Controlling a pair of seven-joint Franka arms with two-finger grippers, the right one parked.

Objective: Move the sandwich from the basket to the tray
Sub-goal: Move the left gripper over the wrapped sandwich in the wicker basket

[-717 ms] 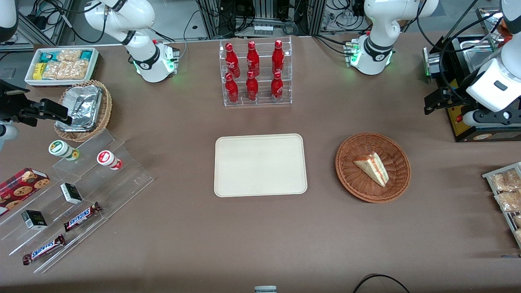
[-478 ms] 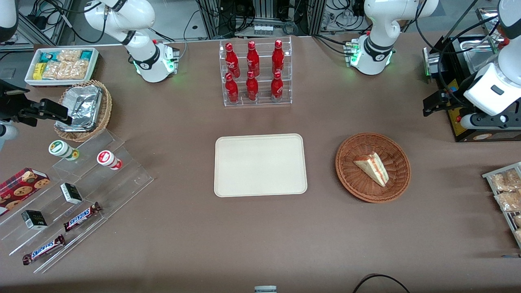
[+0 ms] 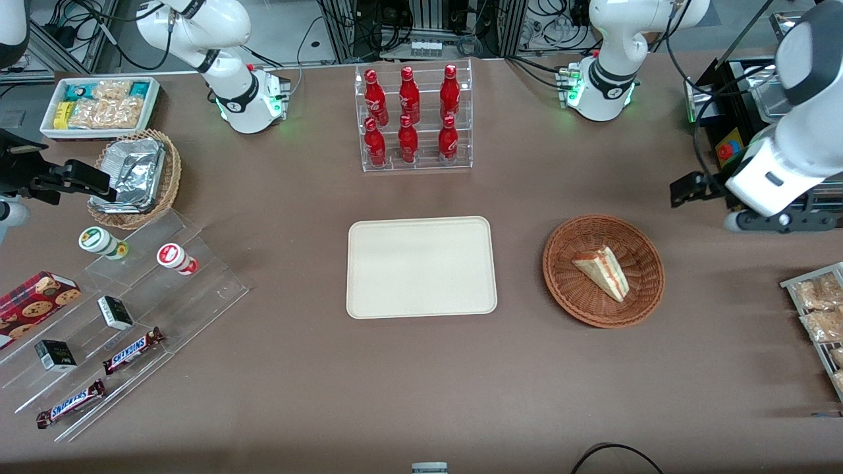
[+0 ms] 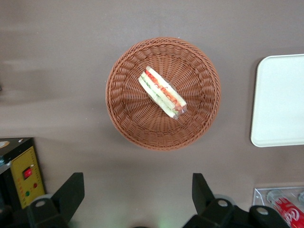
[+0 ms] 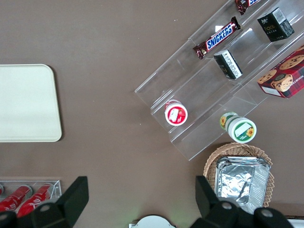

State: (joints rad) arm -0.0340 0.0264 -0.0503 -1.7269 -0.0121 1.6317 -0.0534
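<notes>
The sandwich (image 3: 602,271), a pale wedge with orange-red and green stripes, lies in the round reddish-brown wicker basket (image 3: 570,289). The cream tray (image 3: 421,266) lies flat and bare beside the basket, toward the parked arm's end. My left gripper (image 3: 688,189) hangs above the table, a little farther from the front camera than the basket and toward the working arm's end. In the left wrist view the gripper (image 4: 136,192) is open wide and empty, with the sandwich (image 4: 161,92) in the basket (image 4: 128,118) and a corner of the tray (image 4: 280,104) also showing.
A clear rack of red bottles (image 3: 411,118) stands farther from the camera than the tray. A black box with a yellow panel (image 3: 731,141) is beside the working arm. A rack of snack packets (image 3: 820,309) lies at the working arm's end. A stepped acrylic shelf (image 3: 132,309) and a tan foil basket (image 3: 135,174) are at the parked arm's end.
The left arm has come down a little, almost straight, with the gripper still open and empty. Sandwich, basket and tray have not moved.
</notes>
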